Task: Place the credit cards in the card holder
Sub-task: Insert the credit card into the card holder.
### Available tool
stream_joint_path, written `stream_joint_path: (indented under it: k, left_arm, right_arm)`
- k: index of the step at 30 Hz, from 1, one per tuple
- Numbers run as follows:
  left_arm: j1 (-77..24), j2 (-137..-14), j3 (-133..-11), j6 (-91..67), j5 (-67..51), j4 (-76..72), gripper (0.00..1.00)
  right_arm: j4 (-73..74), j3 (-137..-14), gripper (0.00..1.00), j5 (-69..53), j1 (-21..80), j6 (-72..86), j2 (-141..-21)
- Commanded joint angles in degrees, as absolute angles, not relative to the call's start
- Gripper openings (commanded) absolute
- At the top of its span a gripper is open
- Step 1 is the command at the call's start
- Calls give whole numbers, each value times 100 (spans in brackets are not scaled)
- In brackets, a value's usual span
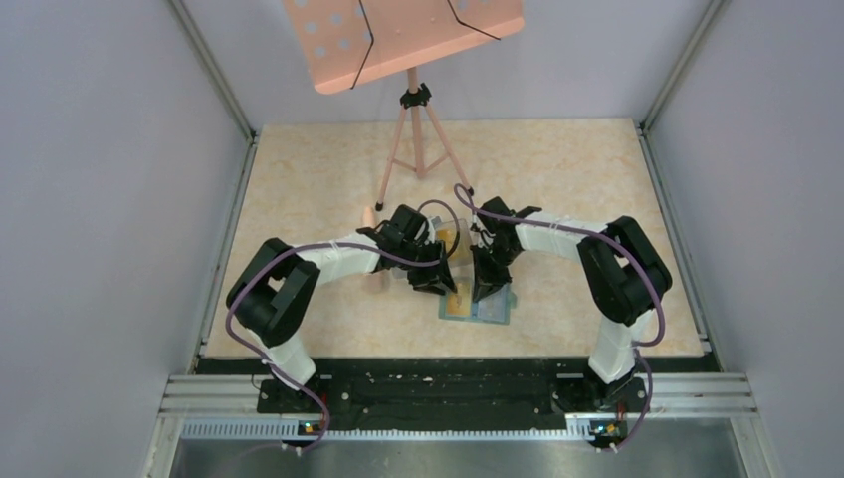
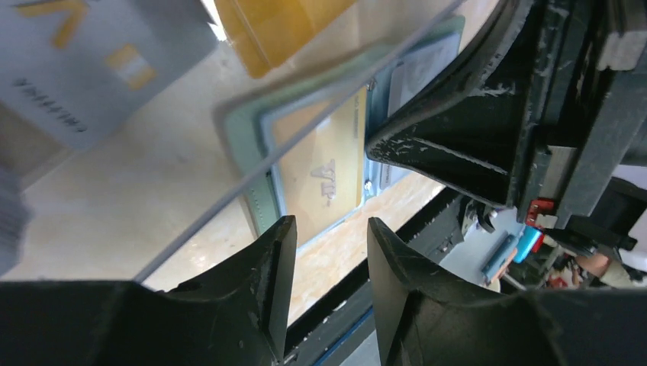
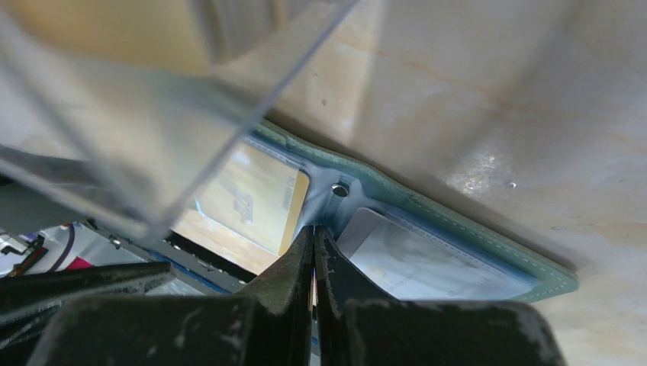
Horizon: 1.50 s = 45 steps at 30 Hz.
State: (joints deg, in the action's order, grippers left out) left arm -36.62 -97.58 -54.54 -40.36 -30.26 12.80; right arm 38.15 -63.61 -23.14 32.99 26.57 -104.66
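Right end effector (image 3: pixel 314 233) — over card holder (image 3: pixel 397 200)

Card holder (image 3: pixel 488 240) open flat; orange card (image 3: pixel 252 202), grey card (image 3: pixel 412 255) sleeved.

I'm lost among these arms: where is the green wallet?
In the top view the wallet lies open on the table near its front edge, about midway across, under the right fingers, shut over its fold.
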Motion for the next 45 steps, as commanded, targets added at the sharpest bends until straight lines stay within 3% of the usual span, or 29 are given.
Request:
stream_joint_path:
  k: [1, 10, 18, 34, 45]
  left_arm:
    - [-3850, -10066, -5743, -3905, -2811, 1370, 45]
    - [-4075, -10118, -6132, -3700, -1759, 2169, 49]
    - [-4280, -10298, -6244, -3595, -1692, 2241, 49]
    - [-4653, -10084, -6542, -3779, -1587, 2296, 37]
    - [-4755, -9790, -6808, -3981, -1675, 2127, 36]
  right_arm:
    - [3582, -6189, 0, -2383, 3340, 2570, -10520]
    - [3360, -5979, 0, -2482, 3340, 2630, -10549]
    - [3312, -5891, 0, -2607, 3340, 2725, -10421]
    - [3305, -5610, 0, -2626, 3339, 2701, -10182]
    - [3312, -5631, 0, -2707, 3342, 2612, -10226]
